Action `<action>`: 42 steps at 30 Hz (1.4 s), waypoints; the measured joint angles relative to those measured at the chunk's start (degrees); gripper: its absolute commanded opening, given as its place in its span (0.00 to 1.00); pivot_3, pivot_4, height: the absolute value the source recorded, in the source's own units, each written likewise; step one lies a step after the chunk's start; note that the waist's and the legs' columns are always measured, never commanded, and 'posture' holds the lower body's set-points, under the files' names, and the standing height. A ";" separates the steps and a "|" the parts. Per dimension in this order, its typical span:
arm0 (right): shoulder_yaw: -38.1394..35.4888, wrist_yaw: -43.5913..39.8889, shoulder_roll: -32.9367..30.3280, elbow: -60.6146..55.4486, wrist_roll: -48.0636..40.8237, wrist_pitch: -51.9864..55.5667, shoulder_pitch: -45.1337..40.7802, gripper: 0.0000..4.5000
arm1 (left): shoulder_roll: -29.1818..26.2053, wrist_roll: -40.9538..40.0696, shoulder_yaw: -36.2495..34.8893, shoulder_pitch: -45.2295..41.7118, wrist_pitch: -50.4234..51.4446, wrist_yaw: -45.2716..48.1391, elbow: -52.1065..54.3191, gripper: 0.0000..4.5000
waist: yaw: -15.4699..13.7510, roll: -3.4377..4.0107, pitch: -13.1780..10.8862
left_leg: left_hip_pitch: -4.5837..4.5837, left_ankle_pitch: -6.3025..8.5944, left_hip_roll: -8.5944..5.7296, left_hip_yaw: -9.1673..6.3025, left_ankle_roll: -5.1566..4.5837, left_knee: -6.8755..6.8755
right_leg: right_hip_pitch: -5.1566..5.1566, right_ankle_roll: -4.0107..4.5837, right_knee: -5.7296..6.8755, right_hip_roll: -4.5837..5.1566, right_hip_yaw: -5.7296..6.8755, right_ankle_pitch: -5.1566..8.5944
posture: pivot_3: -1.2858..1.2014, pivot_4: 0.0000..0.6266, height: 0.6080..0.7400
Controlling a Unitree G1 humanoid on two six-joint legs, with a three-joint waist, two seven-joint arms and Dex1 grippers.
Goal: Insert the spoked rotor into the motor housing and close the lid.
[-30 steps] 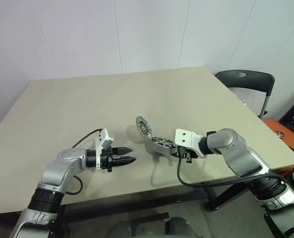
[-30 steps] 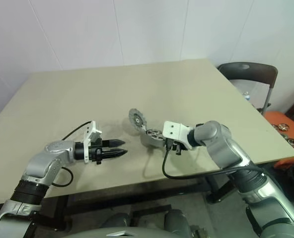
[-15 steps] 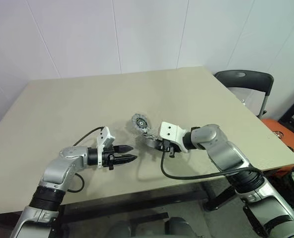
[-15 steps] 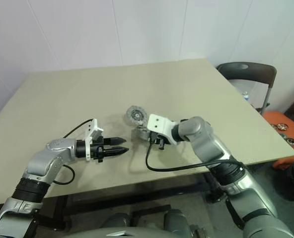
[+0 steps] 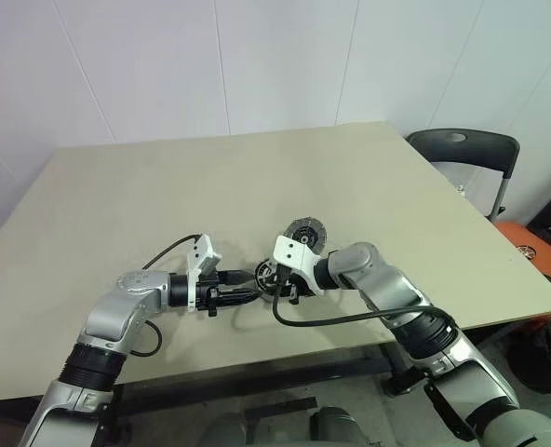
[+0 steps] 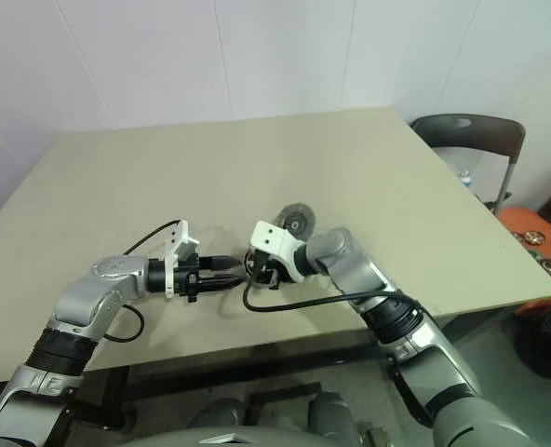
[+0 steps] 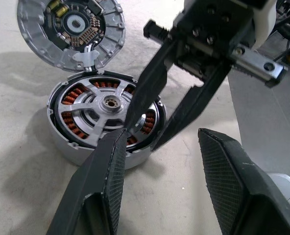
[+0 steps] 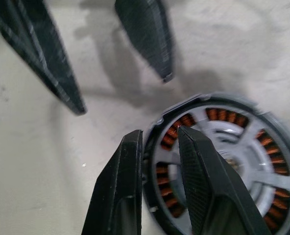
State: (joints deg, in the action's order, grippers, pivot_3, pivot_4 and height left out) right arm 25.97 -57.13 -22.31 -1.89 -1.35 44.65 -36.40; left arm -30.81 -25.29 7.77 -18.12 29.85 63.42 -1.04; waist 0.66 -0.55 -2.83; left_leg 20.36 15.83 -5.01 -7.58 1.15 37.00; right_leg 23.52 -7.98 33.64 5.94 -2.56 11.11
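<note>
The motor housing (image 7: 103, 122) sits on the tabletop (image 5: 257, 177), near the front edge and about in the middle. The spoked rotor (image 7: 98, 107) lies flat inside it, with the copper windings showing between its spokes. The lid (image 7: 70, 30) stands open, tipped up from the far right edge of the housing. The right arm bends in from the right, and its wrist tilts down and to the left. The right gripper (image 8: 155, 147) has one finger outside the housing wall and one inside, so it seems to pinch the rim, though the exact touch is hard to see. The left arm reaches in from the left, low and nearly level. The left gripper (image 7: 159, 142) points right at the housing with its fingers apart, holding nothing, its tips just beside the housing.
</note>
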 measured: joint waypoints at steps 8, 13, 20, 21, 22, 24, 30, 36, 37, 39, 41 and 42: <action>-3.97 -5.24 -11.22 -3.51 -3.98 0.60 -1.39 0.26 | 0.06 0.93 0.47 -0.09 -0.02 -0.08 -0.11 0.55 | -0.07 0.08 -0.06 | 0.04 0.00 0.00 0.03 0.00 -0.01 | -0.02 -0.20 -0.09 0.01 0.00 0.13 | 0.52 0.00 1.00; -1.90 -6.54 -16.50 -5.19 -2.53 -1.07 -0.62 0.26 | 0.07 0.97 0.49 -0.10 -0.02 -0.04 -0.16 0.55 | 0.13 0.08 -0.07 | 0.03 0.01 0.02 0.07 0.00 -0.02 | -0.04 -0.21 -0.12 0.01 0.00 0.15 | 0.52 0.00 1.00; -1.25 -5.05 -14.70 -5.23 -2.17 -1.67 0.13 0.39 | 0.10 1.01 0.52 -0.10 0.02 -0.15 -0.15 0.55 | -0.08 0.07 -0.08 | 0.04 0.01 0.03 0.05 0.00 0.01 | -0.06 -0.20 -0.14 0.01 -0.01 0.14 | 0.52 0.00 1.00; -1.24 -4.69 -14.03 -5.24 -2.17 -1.74 0.13 0.46 | 0.11 1.02 0.56 -0.11 0.05 -0.16 -0.15 0.55 | -0.08 0.07 -0.08 | 0.04 0.01 0.03 0.05 0.00 0.01 | -0.06 -0.20 -0.14 0.01 -0.01 0.14 | 0.52 0.00 1.00; -1.24 -4.50 -13.66 -5.25 -2.17 -1.75 0.13 0.53 | 0.11 1.02 0.57 -0.11 0.06 -0.16 -0.15 0.55 | -0.08 0.07 -0.08 | 0.04 0.01 0.03 0.05 0.00 0.00 | -0.06 -0.20 -0.14 0.01 -0.01 0.14 | 0.52 0.00 1.00; -0.79 -4.01 -13.13 -5.27 -2.03 -1.78 0.04 0.68 | 0.11 1.02 0.56 -0.11 0.12 -0.18 -0.15 0.55 | -0.08 0.07 -0.08 | 0.04 0.01 0.02 0.05 0.00 0.01 | -0.06 -0.19 -0.14 0.01 -0.01 0.13 | 0.52 0.00 1.00; 2.85 -4.06 -13.59 -5.22 0.57 -3.49 0.14 0.90 | 0.10 1.02 0.57 -0.11 0.84 -0.41 -0.14 0.55 | -0.07 0.08 -0.09 | 0.03 0.01 0.02 0.05 0.00 0.00 | -0.06 -0.19 -0.13 0.01 -0.01 0.14 | 0.52 0.00 1.00; 4.53 -3.96 -13.26 -5.15 1.65 -4.09 0.42 0.90 | 0.10 1.03 0.57 -0.10 1.07 -0.68 -0.04 0.55 | -0.04 0.08 -0.08 | 0.02 0.01 0.02 0.04 0.00 0.00 | -0.06 -0.19 -0.12 0.01 -0.01 0.13 | 0.52 0.00 1.00; 4.69 -3.65 -12.80 -4.96 2.00 -4.24 0.42 0.90 | 0.10 1.03 0.57 -0.10 1.06 -0.73 -0.04 0.55 | -0.04 0.08 -0.08 | 0.02 0.01 0.02 0.04 0.00 0.01 | -0.06 -0.19 -0.12 0.01 -0.01 0.13 | 0.52 0.00 1.00; 5.21 -2.95 -12.14 -4.36 2.69 -4.95 0.42 0.90 | 0.10 1.04 0.57 -0.10 1.00 -0.76 -0.05 0.55 | -0.06 0.08 -0.08 | 0.02 0.01 0.02 0.05 0.00 0.01 | -0.06 -0.18 -0.12 0.01 -0.01 0.13 | 0.52 0.00 1.00; 5.58 -2.05 -11.17 -3.29 3.42 -5.57 0.44 0.90 | 0.10 1.07 0.59 -0.10 0.85 -0.77 -0.05 0.55 | -0.06 0.07 -0.08 | 0.02 0.00 0.02 0.04 0.00 0.01 | -0.06 -0.08 -0.12 0.01 -0.01 0.06 | 0.52 0.00 1.00; 5.77 -1.65 -10.78 -2.82 3.68 -5.85 0.50 0.90 | 0.10 1.08 0.59 -0.10 0.79 -0.76 -0.06 0.55 | -0.06 0.07 -0.08 | 0.02 0.01 0.01 0.05 0.00 0.01 | -0.06 -0.05 -0.12 0.01 -0.01 0.04 | 0.52 0.00 1.00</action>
State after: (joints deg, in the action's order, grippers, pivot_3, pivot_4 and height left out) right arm 31.74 -58.77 -33.09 -4.71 2.34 38.80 -35.90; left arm -30.71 -24.22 8.37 -18.21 30.64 62.66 -1.10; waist 0.59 -0.48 -2.91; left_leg 20.37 15.83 -5.00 -7.54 1.15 37.01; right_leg 23.46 -8.02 33.52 5.94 -2.57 11.15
